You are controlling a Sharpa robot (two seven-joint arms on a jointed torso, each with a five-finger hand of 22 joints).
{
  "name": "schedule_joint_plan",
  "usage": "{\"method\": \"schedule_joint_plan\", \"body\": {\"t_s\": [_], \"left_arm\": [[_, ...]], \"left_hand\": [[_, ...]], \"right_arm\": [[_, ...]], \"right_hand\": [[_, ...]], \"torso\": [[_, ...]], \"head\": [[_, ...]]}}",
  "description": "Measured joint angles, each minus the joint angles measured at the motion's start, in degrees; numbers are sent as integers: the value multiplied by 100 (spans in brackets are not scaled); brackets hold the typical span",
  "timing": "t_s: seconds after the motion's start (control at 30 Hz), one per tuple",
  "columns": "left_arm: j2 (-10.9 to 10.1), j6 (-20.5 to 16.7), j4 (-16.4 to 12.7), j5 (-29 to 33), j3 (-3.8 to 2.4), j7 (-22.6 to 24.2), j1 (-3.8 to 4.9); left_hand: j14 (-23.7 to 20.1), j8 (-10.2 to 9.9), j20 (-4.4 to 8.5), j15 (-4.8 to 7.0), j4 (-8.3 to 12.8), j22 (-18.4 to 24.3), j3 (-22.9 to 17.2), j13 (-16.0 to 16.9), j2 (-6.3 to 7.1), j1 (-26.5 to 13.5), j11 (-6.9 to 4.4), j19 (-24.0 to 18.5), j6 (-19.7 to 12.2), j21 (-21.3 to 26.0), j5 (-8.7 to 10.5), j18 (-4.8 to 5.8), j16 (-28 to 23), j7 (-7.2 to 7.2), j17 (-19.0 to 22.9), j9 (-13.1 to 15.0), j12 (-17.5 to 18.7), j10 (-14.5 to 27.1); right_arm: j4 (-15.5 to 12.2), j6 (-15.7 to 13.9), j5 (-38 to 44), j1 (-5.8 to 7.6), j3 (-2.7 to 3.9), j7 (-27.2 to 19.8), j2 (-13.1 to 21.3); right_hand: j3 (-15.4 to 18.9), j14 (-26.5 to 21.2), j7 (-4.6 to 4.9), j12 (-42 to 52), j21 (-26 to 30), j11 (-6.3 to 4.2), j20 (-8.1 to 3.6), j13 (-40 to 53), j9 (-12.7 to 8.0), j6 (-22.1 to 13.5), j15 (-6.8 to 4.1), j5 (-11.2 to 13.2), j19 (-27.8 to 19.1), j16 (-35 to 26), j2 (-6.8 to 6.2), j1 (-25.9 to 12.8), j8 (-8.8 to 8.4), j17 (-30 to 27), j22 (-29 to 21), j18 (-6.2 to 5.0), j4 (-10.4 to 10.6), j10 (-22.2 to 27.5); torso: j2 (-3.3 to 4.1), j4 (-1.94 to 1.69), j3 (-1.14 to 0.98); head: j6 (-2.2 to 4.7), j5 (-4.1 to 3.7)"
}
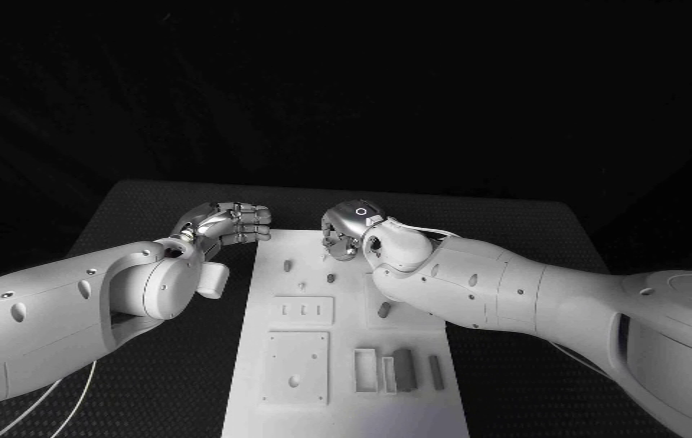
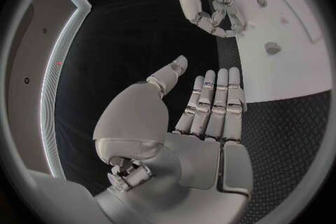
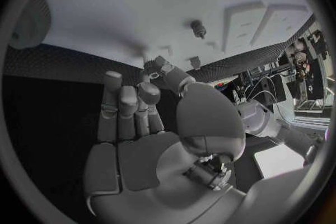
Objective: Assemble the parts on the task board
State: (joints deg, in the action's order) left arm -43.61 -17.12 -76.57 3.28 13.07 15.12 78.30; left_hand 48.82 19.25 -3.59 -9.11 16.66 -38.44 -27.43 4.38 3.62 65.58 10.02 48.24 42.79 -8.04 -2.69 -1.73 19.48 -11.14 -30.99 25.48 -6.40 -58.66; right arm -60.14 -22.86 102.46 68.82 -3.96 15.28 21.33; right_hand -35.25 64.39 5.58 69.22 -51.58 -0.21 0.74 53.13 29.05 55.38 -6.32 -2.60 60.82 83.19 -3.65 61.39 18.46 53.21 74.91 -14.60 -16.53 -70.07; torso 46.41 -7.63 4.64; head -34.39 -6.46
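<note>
The white task board (image 1: pixel 346 403) runs down the middle of the table. Two grey parts, a block (image 1: pixel 404 368) and a slim bar (image 1: pixel 436 371), lie on its near right side. A small peg (image 1: pixel 385 309) stands further up. My left hand (image 1: pixel 231 223) hovers just off the board's far left corner; in the left wrist view its fingers (image 2: pixel 213 103) are straight with the thumb apart, and it holds nothing. My right hand (image 1: pixel 349 232) hangs over the board's far end, fingers (image 2: pixel 213 14) loosely curved. I see nothing in its palm (image 3: pixel 140 151).
The board (image 3: pixel 105 5) carries several small pegs (image 3: pixel 198 27) and raised plates (image 1: pixel 303 310). A square plate with holes (image 1: pixel 296 366) lies near left. The black table mat (image 1: pixel 159 218) surrounds the board, with free room on both sides.
</note>
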Motion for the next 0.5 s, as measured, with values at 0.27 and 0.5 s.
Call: {"method": "schedule_joint_plan", "body": {"t_s": [0.27, 0.5], "left_arm": [[10, 1, 6, 1, 0, 1, 1], [10, 2, 8, 1, 0, 0, 1]], "left_hand": [[0, 0, 0, 0, 0, 0, 0, 0, 0, 0, 0, 0, 0, 0, 0, 1, 0, 0, -3, 0, 0, 0], [0, 0, 0, 0, 0, -1, 0, 1, 0, 0, 0, 0, 0, 0, 0, -5, 0, 0, -2, 1, 0, 0]], "right_arm": [[-6, -14, 9, 0, 0, 23, -2], [-16, -48, 12, 0, 0, 37, -9]], "right_hand": [[0, 1, 2, 0, 0, 0, 0, 0, 0, -2, 2, 0, 0, 0, 0, 0, -1, 0, 0, 0, 0, 0], [-14, 6, 6, 0, 0, 0, -14, 0, 4, -6, 10, 0, 14, 0, 0, 0, -17, -6, 0, 3, 14, 0]], "torso": [[1, 5, -4], [4, 3, -5]], "head": [[20, 14], [25, 14]]}}
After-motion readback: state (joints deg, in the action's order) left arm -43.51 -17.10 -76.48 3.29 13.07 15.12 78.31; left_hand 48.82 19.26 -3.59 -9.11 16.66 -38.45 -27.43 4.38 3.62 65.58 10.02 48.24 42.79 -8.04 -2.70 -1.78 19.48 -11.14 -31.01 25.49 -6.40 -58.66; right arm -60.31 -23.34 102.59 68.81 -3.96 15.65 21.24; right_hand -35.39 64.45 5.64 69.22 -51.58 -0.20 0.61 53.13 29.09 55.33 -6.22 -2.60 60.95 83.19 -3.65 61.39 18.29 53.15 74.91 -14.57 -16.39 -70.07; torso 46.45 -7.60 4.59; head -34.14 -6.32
